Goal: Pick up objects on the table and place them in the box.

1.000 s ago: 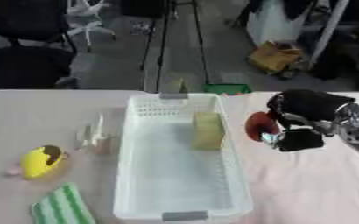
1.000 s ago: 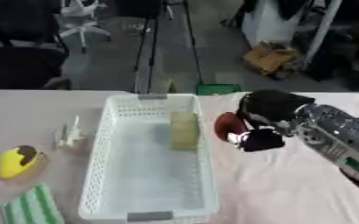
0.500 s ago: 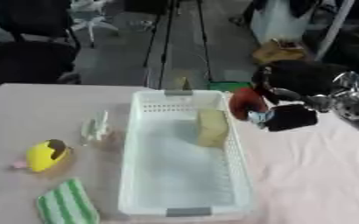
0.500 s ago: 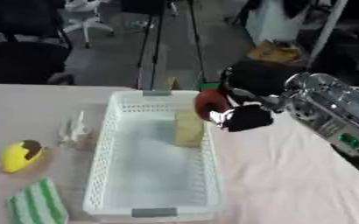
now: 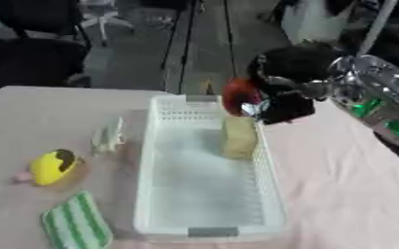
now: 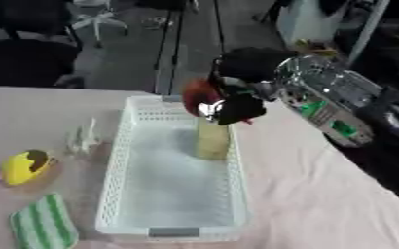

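Step in hand: transport to box. Red object (image 5: 236, 95) held in curled fingers of right hand (image 5: 281, 92), above far right rim of white box (image 5: 205, 228). Yellow-green block (image 5: 239, 137) seen directly below hand, inside box. Next move judged: hand lowered leftward over box floor, fingers opened. Left hand not seen.

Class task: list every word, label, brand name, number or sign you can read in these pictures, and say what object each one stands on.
None can be read.
White plastic basket: grey patch on the near rim, blurred.
Robot's right hand: no legible marking.
Yellow rounded object: no lettering visible.
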### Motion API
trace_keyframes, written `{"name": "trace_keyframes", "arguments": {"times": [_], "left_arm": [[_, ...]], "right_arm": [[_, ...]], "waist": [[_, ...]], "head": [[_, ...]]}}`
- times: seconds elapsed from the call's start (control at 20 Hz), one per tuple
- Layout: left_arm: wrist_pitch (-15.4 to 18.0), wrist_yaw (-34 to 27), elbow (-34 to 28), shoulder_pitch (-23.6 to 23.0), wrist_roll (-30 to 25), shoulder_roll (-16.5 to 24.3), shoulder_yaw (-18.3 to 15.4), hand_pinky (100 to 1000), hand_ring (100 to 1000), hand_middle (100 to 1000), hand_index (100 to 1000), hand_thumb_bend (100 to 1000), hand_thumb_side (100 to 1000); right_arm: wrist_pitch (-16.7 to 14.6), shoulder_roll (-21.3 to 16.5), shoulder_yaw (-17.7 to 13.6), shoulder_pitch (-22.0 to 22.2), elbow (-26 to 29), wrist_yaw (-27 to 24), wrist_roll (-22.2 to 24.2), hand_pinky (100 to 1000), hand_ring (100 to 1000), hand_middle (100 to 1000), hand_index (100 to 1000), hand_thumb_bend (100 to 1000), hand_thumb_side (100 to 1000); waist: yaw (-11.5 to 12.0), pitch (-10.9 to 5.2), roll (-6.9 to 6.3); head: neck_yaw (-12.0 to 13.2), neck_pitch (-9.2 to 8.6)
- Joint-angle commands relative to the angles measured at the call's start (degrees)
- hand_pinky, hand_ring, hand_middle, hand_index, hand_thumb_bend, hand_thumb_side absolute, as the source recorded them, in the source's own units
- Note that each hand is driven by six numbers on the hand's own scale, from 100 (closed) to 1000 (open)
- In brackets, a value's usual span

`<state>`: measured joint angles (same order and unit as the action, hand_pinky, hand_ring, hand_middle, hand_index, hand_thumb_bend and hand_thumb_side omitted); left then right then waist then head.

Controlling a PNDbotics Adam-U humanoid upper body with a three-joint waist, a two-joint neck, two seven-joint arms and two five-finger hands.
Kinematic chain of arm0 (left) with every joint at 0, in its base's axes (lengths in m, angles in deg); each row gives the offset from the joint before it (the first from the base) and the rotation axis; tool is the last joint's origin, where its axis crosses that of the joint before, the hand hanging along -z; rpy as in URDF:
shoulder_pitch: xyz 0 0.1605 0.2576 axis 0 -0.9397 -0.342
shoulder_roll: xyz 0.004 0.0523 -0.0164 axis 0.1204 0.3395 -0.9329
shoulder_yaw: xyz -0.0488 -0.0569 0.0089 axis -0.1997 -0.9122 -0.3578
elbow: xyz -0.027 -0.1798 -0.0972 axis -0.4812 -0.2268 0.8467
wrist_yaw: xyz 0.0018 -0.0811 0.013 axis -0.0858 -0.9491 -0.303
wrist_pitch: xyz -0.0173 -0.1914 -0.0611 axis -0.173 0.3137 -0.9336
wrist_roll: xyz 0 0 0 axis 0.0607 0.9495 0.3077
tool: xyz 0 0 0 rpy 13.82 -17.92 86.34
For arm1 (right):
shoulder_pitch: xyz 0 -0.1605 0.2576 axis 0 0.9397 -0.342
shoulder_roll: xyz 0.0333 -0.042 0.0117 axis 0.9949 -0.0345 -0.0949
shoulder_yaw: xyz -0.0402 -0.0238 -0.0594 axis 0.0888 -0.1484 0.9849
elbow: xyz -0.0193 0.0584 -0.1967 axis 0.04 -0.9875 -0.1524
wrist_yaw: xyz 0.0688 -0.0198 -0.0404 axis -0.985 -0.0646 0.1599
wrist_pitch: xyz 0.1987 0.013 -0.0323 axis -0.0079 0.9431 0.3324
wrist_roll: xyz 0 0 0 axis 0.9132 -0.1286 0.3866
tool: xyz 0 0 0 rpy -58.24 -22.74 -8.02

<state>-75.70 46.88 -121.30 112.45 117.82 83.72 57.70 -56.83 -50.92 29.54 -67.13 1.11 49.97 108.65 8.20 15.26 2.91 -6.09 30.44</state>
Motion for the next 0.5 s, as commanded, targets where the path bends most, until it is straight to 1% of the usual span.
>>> {"name": "trace_keyframes", "arguments": {"times": [0.05, 0.3, 0.5], "left_arm": [[0.17, -0.24, -0.84, 1.27, -0.36, 1.53, 0.06, 964, 972, 888, 899, 299, 1000], [0.27, -0.40, -0.84, 1.99, -0.49, 1.36, 0.19, 964, 972, 888, 899, 298, 1000], [0.33, -0.52, -0.84, 2.47, -0.61, 1.26, 0.24, 965, 972, 887, 899, 297, 1000]], "right_arm": [[-1.05, 1.42, -1.41, -1.91, -3.98, -0.34, 0.47, 927, 870, 311, 463, 100, 983], [-2.88, 4.19, -2.48, -2.36, -9.88, -0.07, 0.21, 924, 875, 304, 456, 100, 980], [-4.70, 5.65, -3.26, -2.55, -13.84, 0.34, -0.12, 923, 877, 302, 455, 100, 976]], "waist": [[0.38, -0.64, -0.17], [1.16, 0.02, -0.01], [1.72, 0.44, 0.05]], "head": [[-0.85, 0.23], [-1.67, 0.25], [-2.06, -0.29]]}}
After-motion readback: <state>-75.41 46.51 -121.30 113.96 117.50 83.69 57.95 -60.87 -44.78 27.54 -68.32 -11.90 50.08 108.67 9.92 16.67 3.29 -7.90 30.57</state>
